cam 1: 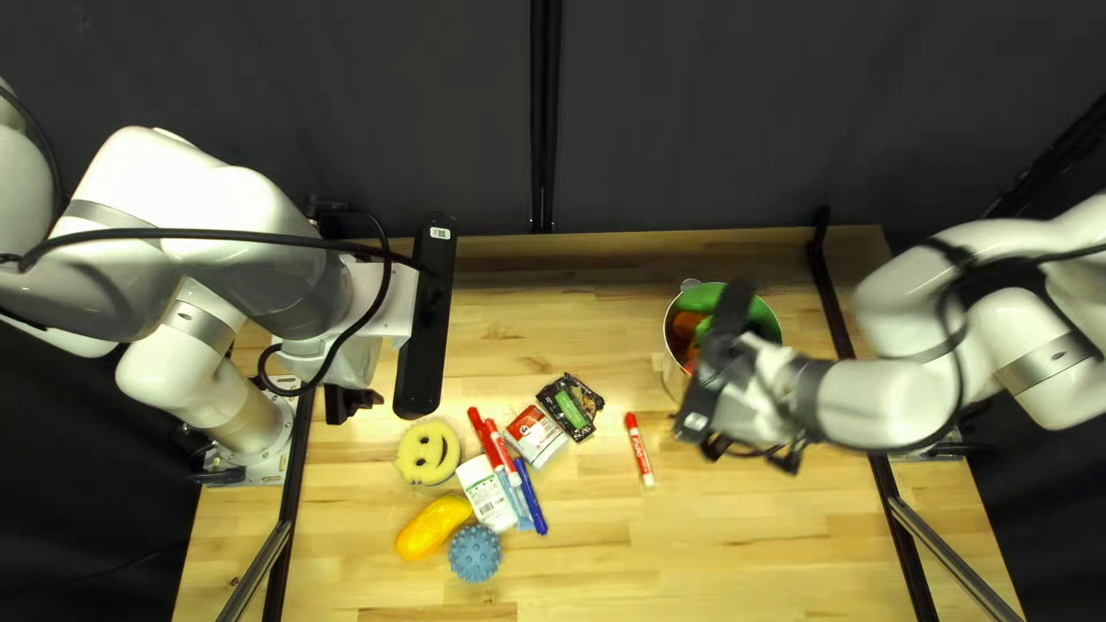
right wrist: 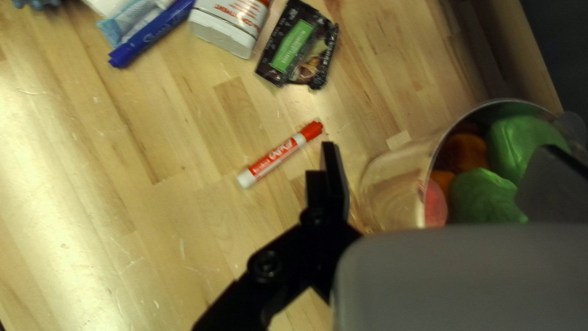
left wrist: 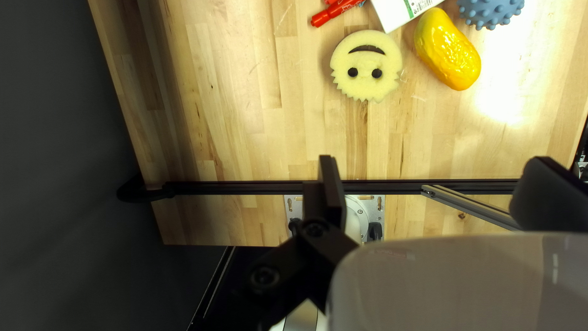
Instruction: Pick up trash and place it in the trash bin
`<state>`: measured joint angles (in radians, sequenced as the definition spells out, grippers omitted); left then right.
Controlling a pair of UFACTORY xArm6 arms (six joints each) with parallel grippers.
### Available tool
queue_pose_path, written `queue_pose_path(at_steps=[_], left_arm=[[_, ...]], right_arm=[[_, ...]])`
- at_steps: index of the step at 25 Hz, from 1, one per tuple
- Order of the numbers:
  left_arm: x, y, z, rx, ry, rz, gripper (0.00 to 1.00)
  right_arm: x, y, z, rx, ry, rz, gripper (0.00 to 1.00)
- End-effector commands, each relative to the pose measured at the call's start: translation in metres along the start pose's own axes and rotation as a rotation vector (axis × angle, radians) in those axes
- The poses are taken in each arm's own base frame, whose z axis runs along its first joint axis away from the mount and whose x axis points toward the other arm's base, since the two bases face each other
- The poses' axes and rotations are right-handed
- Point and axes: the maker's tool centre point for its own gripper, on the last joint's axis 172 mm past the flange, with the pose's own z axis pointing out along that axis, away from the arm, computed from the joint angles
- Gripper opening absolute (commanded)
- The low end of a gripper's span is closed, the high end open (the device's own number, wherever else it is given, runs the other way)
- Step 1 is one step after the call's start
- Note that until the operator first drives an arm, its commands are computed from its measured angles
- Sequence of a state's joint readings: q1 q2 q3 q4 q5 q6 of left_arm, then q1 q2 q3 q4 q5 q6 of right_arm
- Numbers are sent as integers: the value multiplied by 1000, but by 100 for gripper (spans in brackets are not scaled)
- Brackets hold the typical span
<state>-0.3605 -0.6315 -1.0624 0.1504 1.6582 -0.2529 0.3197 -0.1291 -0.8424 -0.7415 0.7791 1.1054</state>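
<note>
Clearly, the right hand (cam 1: 751, 452) is hanging beside the bin (right wrist: 392, 184), toward the counter's near edge, with its fingers standing wide apart and gripping nothing. Its arm is reaching across from the right of the top left view. The left hand (cam 1: 351, 400) is hovering well apart from the bin, over the left part of the counter (cam 1: 576, 576), also spread wide and holding nothing. Several green lumps (right wrist: 527, 144) and orange lumps (right wrist: 462, 153) are sitting inside the bin. Left of the bin in the top left view, the black wrapper (cam 1: 570, 406) with a green label is lying flat on the counter, and a lone marker (cam 1: 639, 449) with a red cap is resting nearer the bin. Farther from the bin than the wrapper, a red-and-white carton (cam 1: 537, 433), two red markers (cam 1: 504, 453), a blue marker (cam 1: 530, 498), a pale blue packet (right wrist: 131, 24) and a white container (cam 1: 486, 493) are lying close together. Farther still, a smiling sponge (cam 1: 427, 450), a yellow mango (cam 1: 433, 528) and a knobbly blue ball (cam 1: 475, 554) are sitting.
</note>
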Motion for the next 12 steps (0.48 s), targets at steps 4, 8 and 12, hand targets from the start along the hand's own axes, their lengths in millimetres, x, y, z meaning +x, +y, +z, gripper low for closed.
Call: queue_pose_path(at_steps=[4, 8, 12], left_arm=[[0, 0, 0, 0, 0, 0, 100], [0, 0, 0, 0, 0, 0, 100], [0, 0, 0, 0, 0, 0, 100]], right_arm=[[9, 5, 82, 15, -84, 212, 100], [5, 12, 107, -9, -108, 257, 100], [-2, 14, 132, -14, -118, 282, 100]])
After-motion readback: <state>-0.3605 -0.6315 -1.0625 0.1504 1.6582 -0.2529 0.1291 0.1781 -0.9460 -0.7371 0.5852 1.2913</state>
